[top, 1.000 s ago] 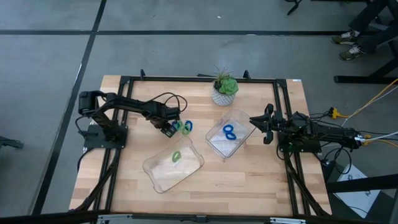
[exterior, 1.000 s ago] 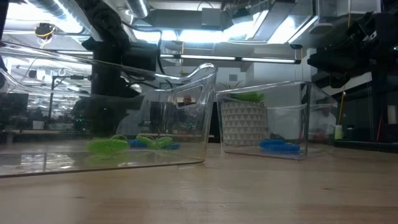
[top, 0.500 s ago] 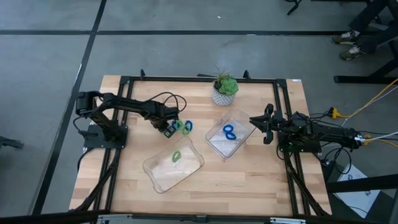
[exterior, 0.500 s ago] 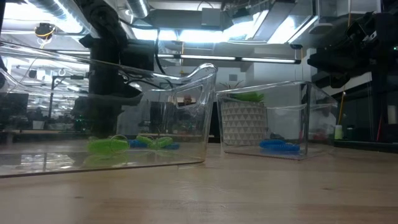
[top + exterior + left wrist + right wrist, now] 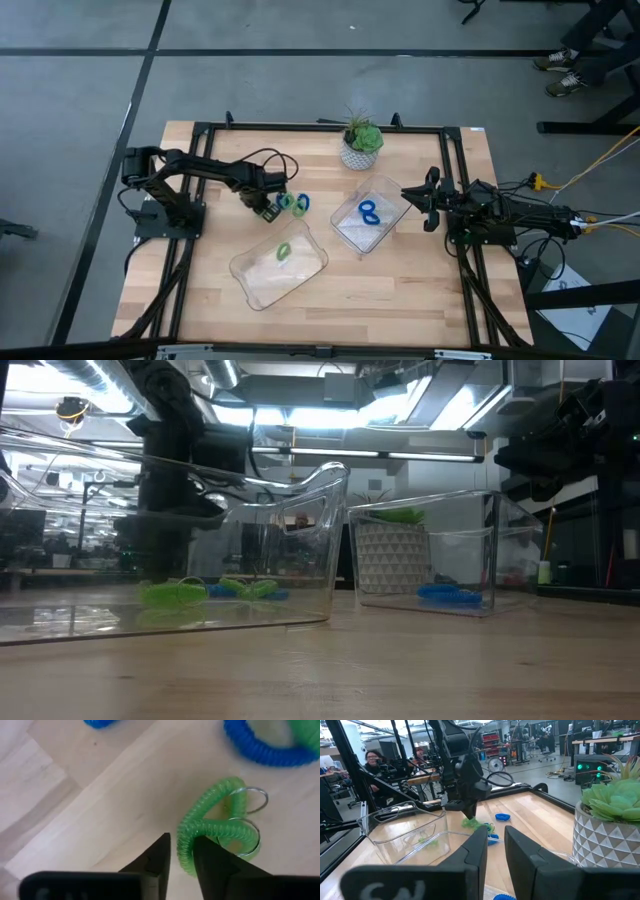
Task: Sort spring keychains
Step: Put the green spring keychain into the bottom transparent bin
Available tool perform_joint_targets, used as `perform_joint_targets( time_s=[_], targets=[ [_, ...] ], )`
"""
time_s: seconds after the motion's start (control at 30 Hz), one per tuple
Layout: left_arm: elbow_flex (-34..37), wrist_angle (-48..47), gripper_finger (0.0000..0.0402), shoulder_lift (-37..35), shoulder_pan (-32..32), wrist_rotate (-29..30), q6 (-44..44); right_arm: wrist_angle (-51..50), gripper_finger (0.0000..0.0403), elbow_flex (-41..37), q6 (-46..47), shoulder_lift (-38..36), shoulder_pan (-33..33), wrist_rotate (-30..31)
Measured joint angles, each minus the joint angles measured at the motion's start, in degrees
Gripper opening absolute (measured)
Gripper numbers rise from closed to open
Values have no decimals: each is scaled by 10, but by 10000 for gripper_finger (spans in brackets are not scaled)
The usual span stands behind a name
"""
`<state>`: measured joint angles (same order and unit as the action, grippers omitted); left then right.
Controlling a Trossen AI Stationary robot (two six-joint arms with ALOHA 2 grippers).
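Green spring keychain (image 5: 210,827) between the left hand's parted fingers at the frame's bottom.
Grip it, lift slowly, keep the hold firm, and carry it to the clear tray (image 5: 262,281) with green inside.

The picture's edge cuts off 1 blue spring keychain (image 5: 100,723), showing only a sliver.

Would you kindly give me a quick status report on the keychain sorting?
Left gripper part open at a green spring keychain on the table. Right gripper idle beside the tray holding a blue keychain. Nothing blocking.
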<state>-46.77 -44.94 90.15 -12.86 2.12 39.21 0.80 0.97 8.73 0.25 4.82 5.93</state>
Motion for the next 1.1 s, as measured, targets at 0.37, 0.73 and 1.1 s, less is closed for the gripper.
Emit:
perform_joint_targets(
  time_s=[0.37, 0.73, 1.1],
  targets=[
    [0, -29, 149, -22, 0, -6, -2, 0, 67, 0, 0, 0, 0, 0],
    [-1, -27, 81, -31, 4, 2, -5, 0, 67, 0, 0, 0, 0, 0],
    [-1, -22, 86, -31, 4, 25, -5, 0, 67, 0, 0, 0, 0, 0]
  ],
)
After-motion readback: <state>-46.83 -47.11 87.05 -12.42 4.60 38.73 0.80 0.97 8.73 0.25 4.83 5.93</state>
